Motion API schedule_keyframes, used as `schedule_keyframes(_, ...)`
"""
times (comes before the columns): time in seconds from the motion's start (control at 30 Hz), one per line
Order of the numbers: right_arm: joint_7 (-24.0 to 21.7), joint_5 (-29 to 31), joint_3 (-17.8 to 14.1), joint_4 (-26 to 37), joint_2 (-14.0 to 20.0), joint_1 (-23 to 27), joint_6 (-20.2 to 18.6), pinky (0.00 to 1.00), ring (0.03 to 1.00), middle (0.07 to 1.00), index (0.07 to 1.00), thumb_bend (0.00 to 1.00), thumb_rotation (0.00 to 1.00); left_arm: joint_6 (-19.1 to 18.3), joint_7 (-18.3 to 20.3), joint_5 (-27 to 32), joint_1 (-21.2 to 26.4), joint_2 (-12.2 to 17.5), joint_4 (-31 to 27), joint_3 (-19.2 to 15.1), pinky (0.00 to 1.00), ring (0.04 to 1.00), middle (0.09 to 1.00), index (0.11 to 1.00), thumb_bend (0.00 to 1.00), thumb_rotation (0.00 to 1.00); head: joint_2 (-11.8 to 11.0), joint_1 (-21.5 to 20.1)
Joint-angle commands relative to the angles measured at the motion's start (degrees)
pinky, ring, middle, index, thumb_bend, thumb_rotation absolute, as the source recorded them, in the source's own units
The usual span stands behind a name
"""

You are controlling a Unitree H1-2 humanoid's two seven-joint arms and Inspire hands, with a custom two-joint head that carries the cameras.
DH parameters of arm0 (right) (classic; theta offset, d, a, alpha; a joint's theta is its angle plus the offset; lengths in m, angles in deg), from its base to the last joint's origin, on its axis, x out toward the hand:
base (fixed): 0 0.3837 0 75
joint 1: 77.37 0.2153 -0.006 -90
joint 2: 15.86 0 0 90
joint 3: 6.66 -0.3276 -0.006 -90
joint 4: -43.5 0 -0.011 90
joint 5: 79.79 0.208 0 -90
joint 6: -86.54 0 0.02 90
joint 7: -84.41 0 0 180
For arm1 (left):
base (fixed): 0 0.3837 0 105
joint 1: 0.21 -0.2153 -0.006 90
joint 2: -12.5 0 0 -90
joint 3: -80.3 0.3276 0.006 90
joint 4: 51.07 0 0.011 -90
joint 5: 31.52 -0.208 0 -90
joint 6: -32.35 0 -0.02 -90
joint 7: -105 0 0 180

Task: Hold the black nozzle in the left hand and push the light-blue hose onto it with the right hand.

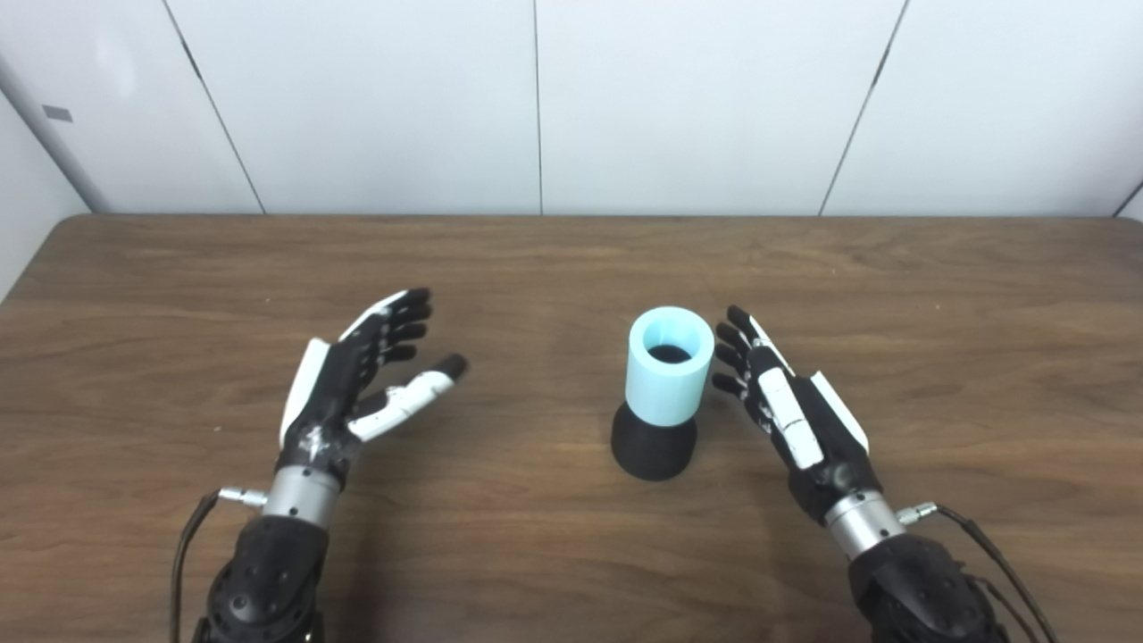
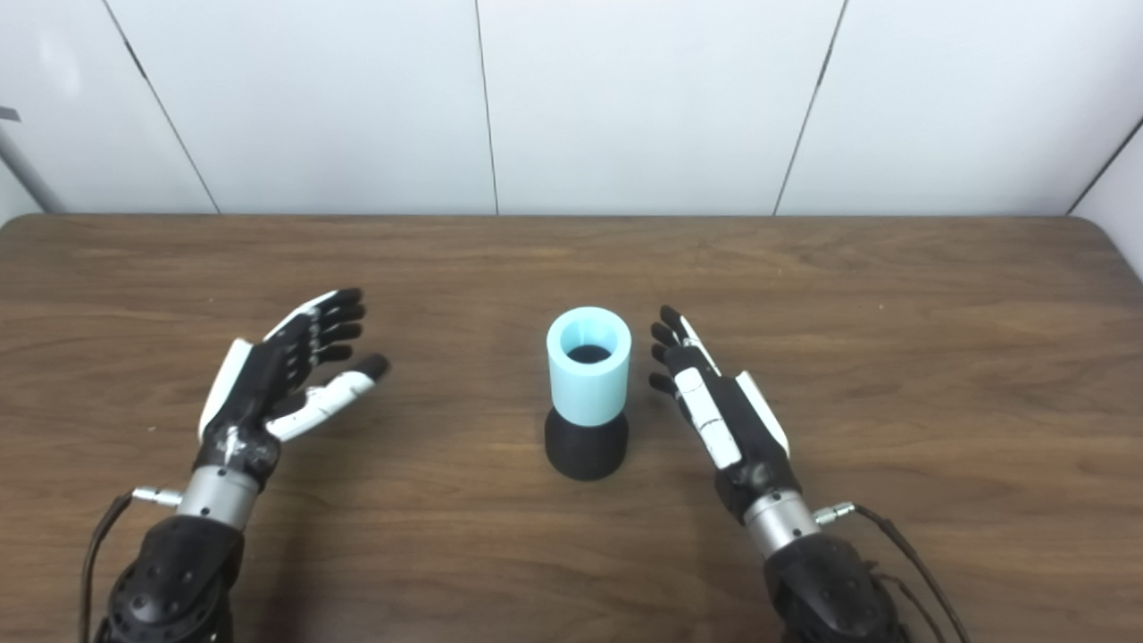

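Observation:
The light-blue hose point(image 1: 669, 366) stands upright on top of the black nozzle point(image 1: 654, 446), and the pair rests on the wooden table point(image 1: 536, 259) near the middle. Looking down the hose, I see the dark inside of the nozzle. My right hand point(image 1: 786, 402) is open just to the right of the hose, fingers straight and close to it, holding nothing. Its fingertips do not touch the hose. My left hand point(image 1: 357, 375) is open well to the left, palm turned inward, thumb pointing toward the nozzle, with a wide gap between them.
A white panelled wall point(image 1: 536, 107) runs behind the table's far edge. Cables trail from both wrists near the picture's bottom edge.

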Motion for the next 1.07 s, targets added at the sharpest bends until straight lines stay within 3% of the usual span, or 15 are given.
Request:
schedule_keyframes(0.0,1.4,1.8,-1.2,1.4,-0.6,0.1,2.7,0.95,0.991,0.981,0.988,0.59,1.00,3.7,-2.1,3.4,0.1,-0.4,0.2,-1.5,0.74,0.808,0.833,0.842,0.66,0.44,0.0,-0.1)
schedule_keyframes(0.07,1.8,2.8,-1.6,1.6,-1.0,-0.5,2.8,0.97,0.998,0.988,0.989,0.59,1.00,5.3,-2.3,5.7,-0.7,-0.2,1.8,-2.4,0.72,0.807,0.835,0.841,0.64,0.44,0.1,-0.4)
schedule_keyframes(0.17,2.2,4.8,-2.5,1.8,-1.5,-1.5,4.3,0.99,1.000,0.999,0.996,0.56,1.00,8.8,-1.9,8.5,-2.0,0.7,4.8,-3.1,0.84,0.860,0.866,0.874,0.56,0.49,0.0,-0.6)
schedule_keyframes(0.27,2.8,5.8,-3.2,1.4,-1.8,-2.7,6.8,0.97,1.000,1.000,0.994,0.55,1.00,8.6,-2.3,10.1,-3.6,0.5,5.1,-3.2,0.93,0.893,0.874,0.872,0.56,0.55,-0.1,-0.8)
schedule_keyframes(0.37,3.6,5.7,-3.5,1.2,-1.7,-3.8,8.7,0.92,0.997,0.992,0.989,0.56,1.00,9.8,-2.1,12.7,-4.9,0.1,5.7,-3.3,0.93,0.889,0.888,0.892,0.50,0.65,0.0,-1.1)
schedule_keyframes(0.47,4.6,4.7,-3.6,0.9,-1.6,-4.8,10.4,0.90,0.985,0.981,0.979,0.56,1.00,12.0,-1.4,14.1,-5.7,0.5,6.6,-2.7,0.96,0.918,0.925,0.928,0.52,0.81,0.1,-1.3)
schedule_keyframes(0.6,6.0,2.8,-3.9,0.2,-1.1,-5.9,11.5,0.99,0.995,0.977,0.974,0.60,1.00,11.5,-1.2,15.7,-6.4,0.2,5.6,-2.0,1.00,0.988,0.989,0.989,0.54,0.99,0.2,-1.2)
schedule_keyframes(0.77,8.0,3.9,-5.7,-1.2,-1.7,-6.8,13.2,0.94,0.964,0.954,0.950,0.62,1.00,11.1,-1.0,18.2,-7.7,0.0,5.1,-1.8,1.00,1.000,1.000,1.000,0.58,1.00,0.5,-1.0)
schedule_keyframes(0.9,6.5,9.1,-7.3,-2.4,-1.1,-8.2,15.2,0.98,0.991,0.989,0.976,0.65,1.00,11.6,-1.0,19.1,-8.9,0.2,4.6,-1.8,1.00,1.000,1.000,1.000,0.57,1.00,0.8,-0.5)
schedule_keyframes(1.03,6.2,10.5,-7.5,-2.8,-0.8,-9.2,16.2,0.99,0.996,0.992,0.981,0.66,1.00,11.2,-1.6,19.2,-10.0,0.1,3.5,-1.8,1.00,1.000,1.000,1.000,0.57,1.00,0.8,-0.5)
